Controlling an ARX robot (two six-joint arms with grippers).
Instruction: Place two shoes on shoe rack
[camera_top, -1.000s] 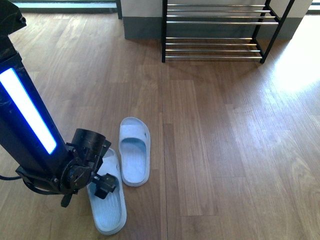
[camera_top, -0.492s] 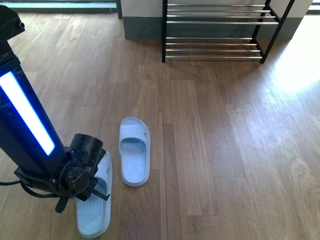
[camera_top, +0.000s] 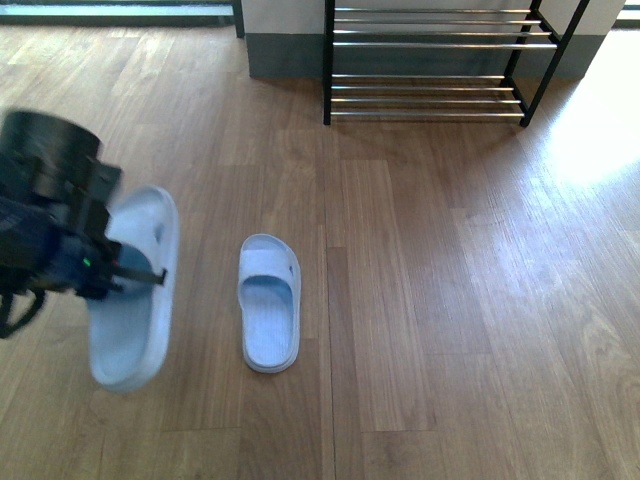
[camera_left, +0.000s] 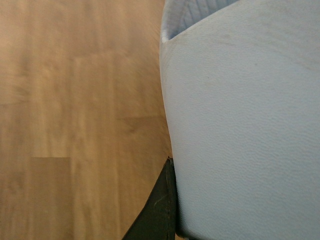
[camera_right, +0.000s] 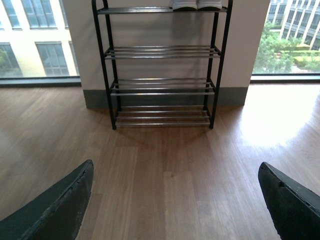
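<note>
Wood floor (camera_top: 450, 300) fills the front view, stretching from the slides up to the shoe rack (camera_top: 430, 60) at the top centre. In the right wrist view the rack's top shelf carries white-soled shoes (camera_right: 196, 5), cut off by the upper edge. One pale blue slide (camera_top: 269, 303) lies flat on the floor, left of centre. The other slide (camera_top: 135, 300), blurred, sits at the left edge, clamped in the left tool (camera_top: 140, 272); its pale surface presses against a dark finger (camera_left: 160, 210). The right tool (camera_right: 175, 165) shows its fingers wide apart at the lower corners.
</note>
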